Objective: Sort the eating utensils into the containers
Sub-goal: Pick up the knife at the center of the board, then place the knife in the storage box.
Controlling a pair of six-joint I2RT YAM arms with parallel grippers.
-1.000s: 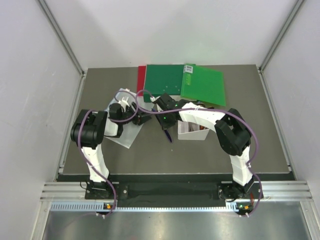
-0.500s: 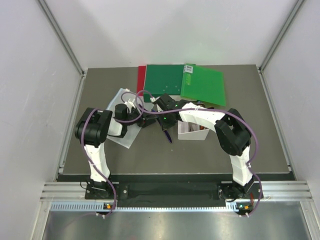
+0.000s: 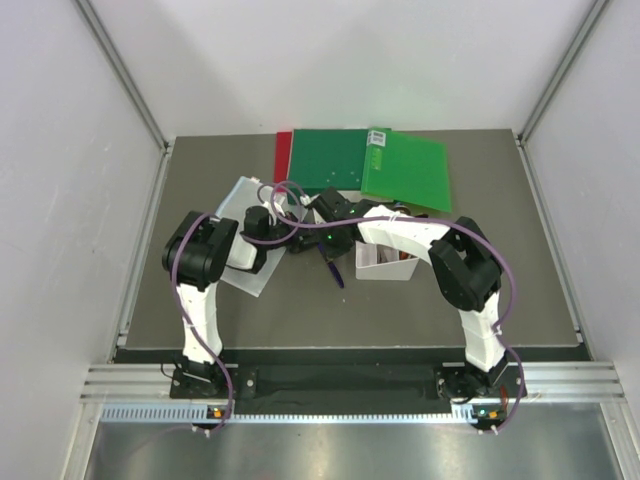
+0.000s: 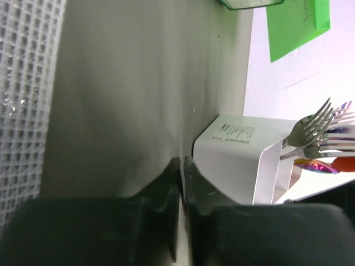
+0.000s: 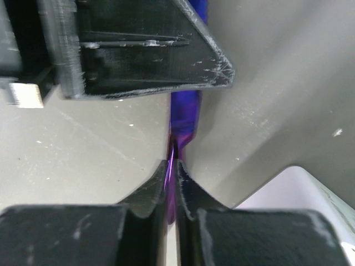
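My right gripper [image 5: 173, 163] is shut on a slim purple utensil [image 5: 183, 119], which sticks out past its fingertips over the dark table; the top view shows the same purple utensil [image 3: 336, 272] below the right gripper [image 3: 326, 245]. My left gripper [image 3: 293, 240] sits close beside it on the left. In the left wrist view the left gripper [image 4: 182, 160] has its jaws almost touching, with nothing visible between them. The white bin [image 4: 238, 160] lies just beyond, holding silver forks [image 4: 310, 130], rainbow and orange utensils [image 4: 327, 164]. Part of the left gripper's body [image 5: 138, 50] crosses the utensil partway along.
Green folders [image 3: 370, 165] and a red folder [image 3: 283, 155] lie at the back of the table. A clear plastic sheet [image 3: 240, 195] lies under the left arm, also seen as a clear gridded sheet [image 4: 25, 83]. The white bin [image 3: 385, 262] sits under the right arm.
The left arm has swung right, bringing its gripper up beside the right gripper, and its jaws have closed. The right arm and the purple utensil have stayed put.
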